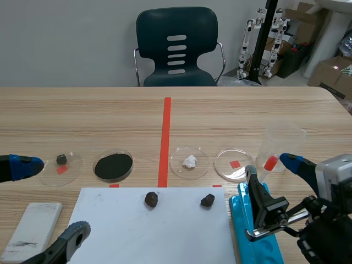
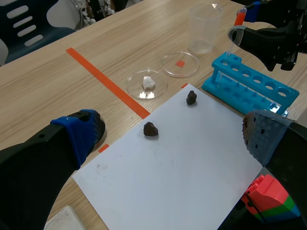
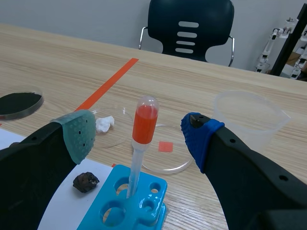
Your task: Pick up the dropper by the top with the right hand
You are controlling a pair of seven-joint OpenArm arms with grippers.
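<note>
Right pincer [image 3: 138, 133] spread, flanking dropper [image 3: 144, 122] in rack [image 3: 132, 212]; beaker [image 3: 252, 120] just beyond.

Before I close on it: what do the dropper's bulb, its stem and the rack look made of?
Bulb: clear and shiny, likely soft plastic, with orange-red liquid inside. Stem: clear, plastic or glass, can't tell which. Rack: blue moulded plastic, glossy with bright highlights.

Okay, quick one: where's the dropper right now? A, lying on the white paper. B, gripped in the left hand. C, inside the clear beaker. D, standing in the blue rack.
D: the dropper stands upright in a hole of the blue rack, between the open fingers of the right hand, which do not touch it.
</note>
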